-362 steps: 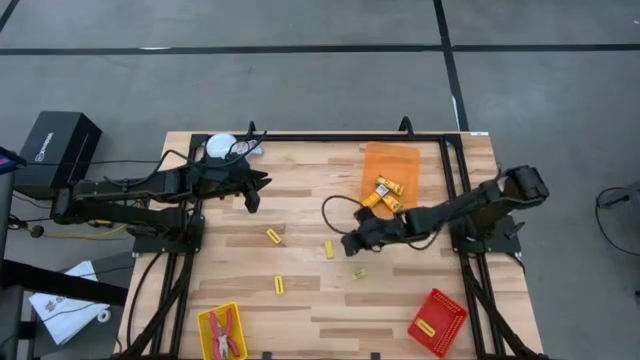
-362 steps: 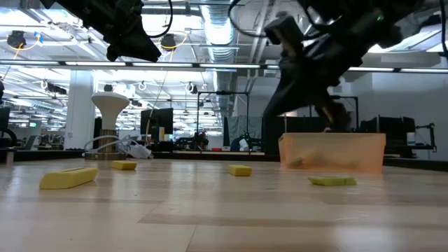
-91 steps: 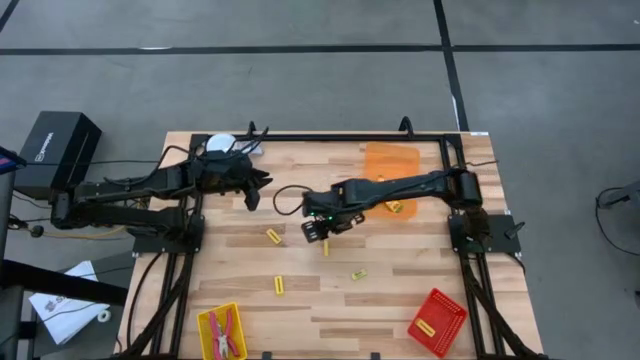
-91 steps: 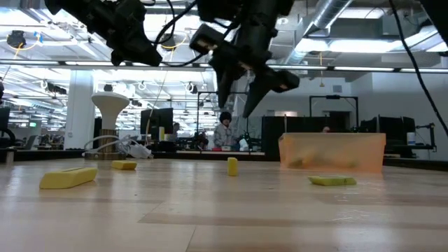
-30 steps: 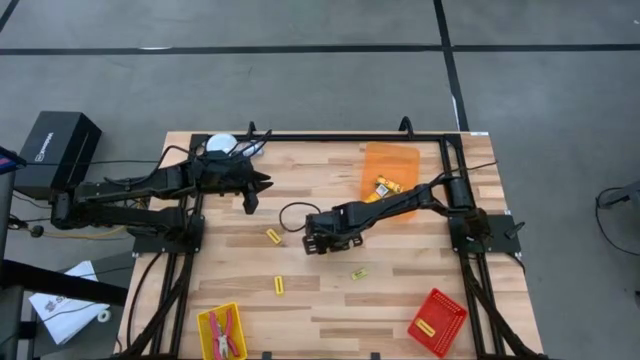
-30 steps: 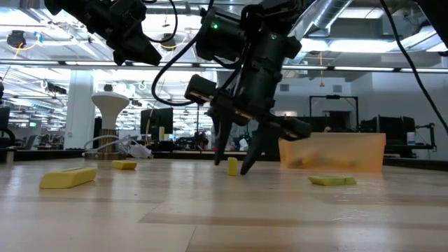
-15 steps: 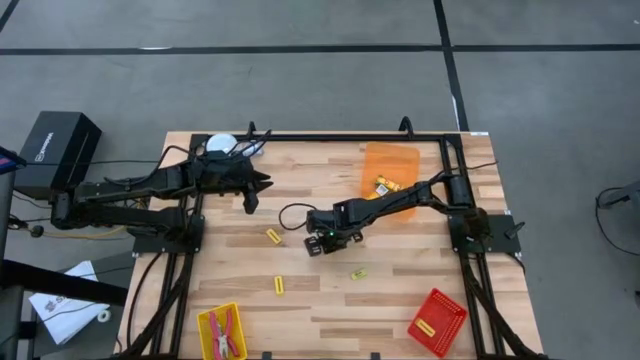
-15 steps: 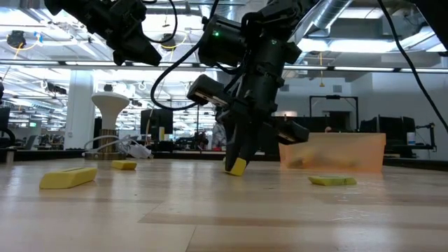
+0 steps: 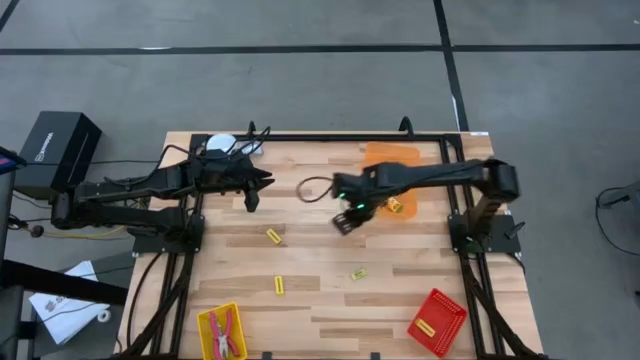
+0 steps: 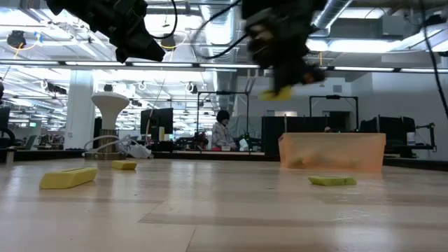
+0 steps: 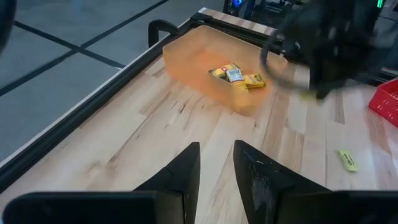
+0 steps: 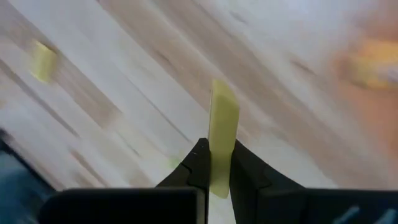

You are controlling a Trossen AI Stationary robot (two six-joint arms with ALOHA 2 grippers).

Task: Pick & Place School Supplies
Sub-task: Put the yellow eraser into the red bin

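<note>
Yellow block [image 12: 222,134] sits pinched upright between our right claw's [image 9: 343,222] shut fingers, lifted clear of the wood for carrying toward the red basket at the front right. Our left claw [image 11: 214,171], fingers slightly parted and empty, waits well apart.

the right gripper [image 9: 345,222] hangs above the table's middle, arm stretched in from the right, fingers [image 12: 198,163] pinched on a yellow stick [image 12: 222,134]. the left gripper [image 9: 251,199] waits raised near the far left, fingers [image 11: 186,171] seemingly slightly parted, holding nothing.
</note>
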